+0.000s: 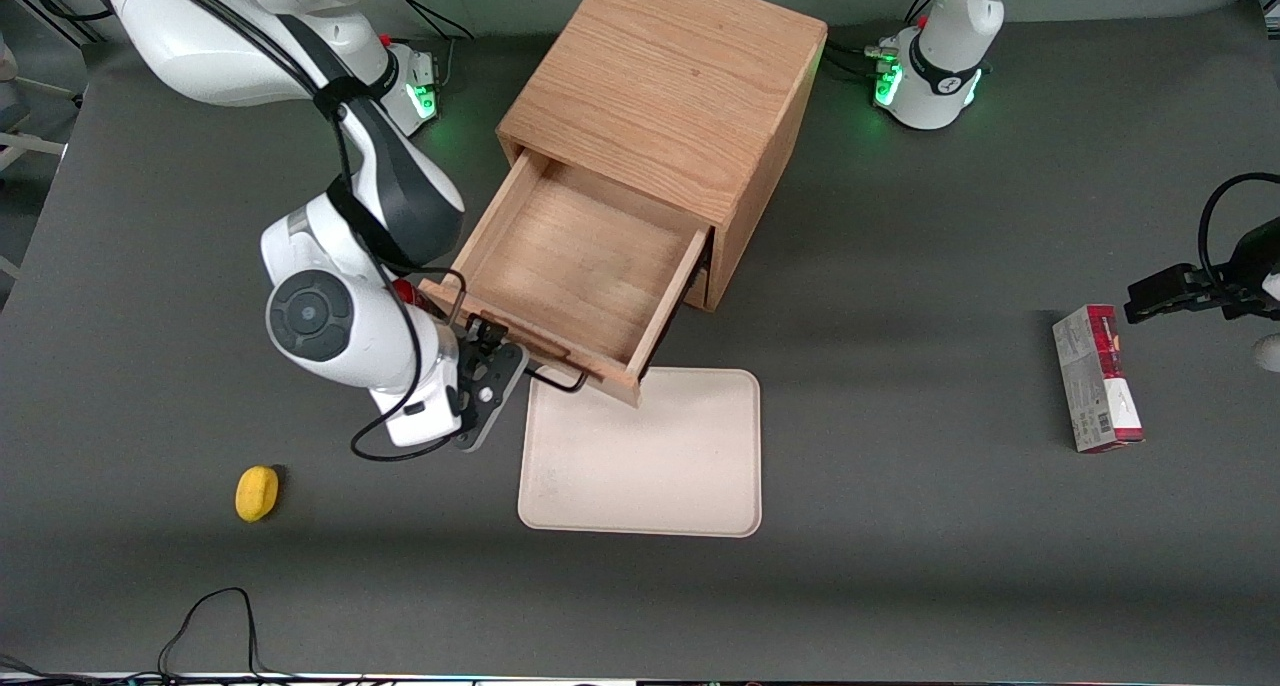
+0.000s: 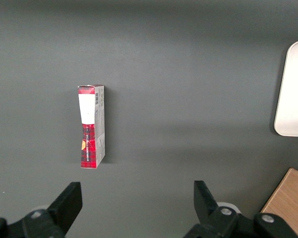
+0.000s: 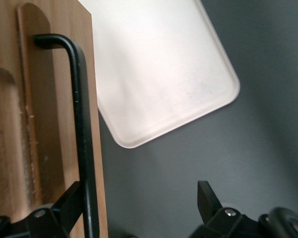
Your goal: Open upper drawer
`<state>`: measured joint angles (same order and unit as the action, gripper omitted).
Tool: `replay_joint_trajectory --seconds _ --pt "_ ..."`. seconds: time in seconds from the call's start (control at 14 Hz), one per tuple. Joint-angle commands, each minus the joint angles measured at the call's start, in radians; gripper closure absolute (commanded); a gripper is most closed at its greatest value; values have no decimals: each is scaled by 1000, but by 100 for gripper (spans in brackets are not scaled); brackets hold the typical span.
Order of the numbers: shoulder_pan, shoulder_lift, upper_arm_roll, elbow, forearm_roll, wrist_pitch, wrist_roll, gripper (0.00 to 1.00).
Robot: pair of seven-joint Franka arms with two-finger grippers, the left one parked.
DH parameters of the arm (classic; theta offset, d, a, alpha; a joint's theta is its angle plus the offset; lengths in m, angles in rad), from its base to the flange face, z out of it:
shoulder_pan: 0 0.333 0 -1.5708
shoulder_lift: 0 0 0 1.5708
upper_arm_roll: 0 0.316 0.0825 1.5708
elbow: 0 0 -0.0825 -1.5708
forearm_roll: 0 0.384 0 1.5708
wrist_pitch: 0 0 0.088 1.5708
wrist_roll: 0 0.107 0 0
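The upper drawer [image 1: 580,256] of the boxy oak cabinet [image 1: 670,86] stands pulled far out, its inside bare. Its thin black bar handle [image 1: 560,378] runs along the drawer front, above the edge of the tray. My right gripper [image 1: 495,351] is at the handle's end toward the working arm's side. In the right wrist view the gripper [image 3: 139,191] is open wide; the handle [image 3: 82,124] crosses in front of one finger [image 3: 69,196] beside the drawer front [image 3: 54,99], and the other finger [image 3: 204,193] is well apart over the table. The lower drawer is hidden under the upper one.
A beige tray [image 1: 640,456] lies on the table in front of the drawer, also in the right wrist view [image 3: 154,64] and left wrist view [image 2: 293,89]. A yellow object [image 1: 257,492] lies nearer the front camera. A red and grey box [image 1: 1097,378] lies toward the parked arm's end.
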<state>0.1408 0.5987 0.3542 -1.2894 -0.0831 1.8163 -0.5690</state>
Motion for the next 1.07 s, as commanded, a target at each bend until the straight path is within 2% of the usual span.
replay_joint_trajectory --seconds 0.0,0.14,0.36,0.57,0.71,1.0 --pt "8 10 -12 87 -17 -35 -11 0" --pt "10 -20 -30 129 -79 -38 -12 0" --pt "5 -91 -46 154 -70 -84 56 0" --pt "-4 -241 -150 86 78 -191 272 0" --pt "-3 -351 -164 -3 86 -254 450 0" --pt "-3 -658 -248 -369 94 -236 690 0"
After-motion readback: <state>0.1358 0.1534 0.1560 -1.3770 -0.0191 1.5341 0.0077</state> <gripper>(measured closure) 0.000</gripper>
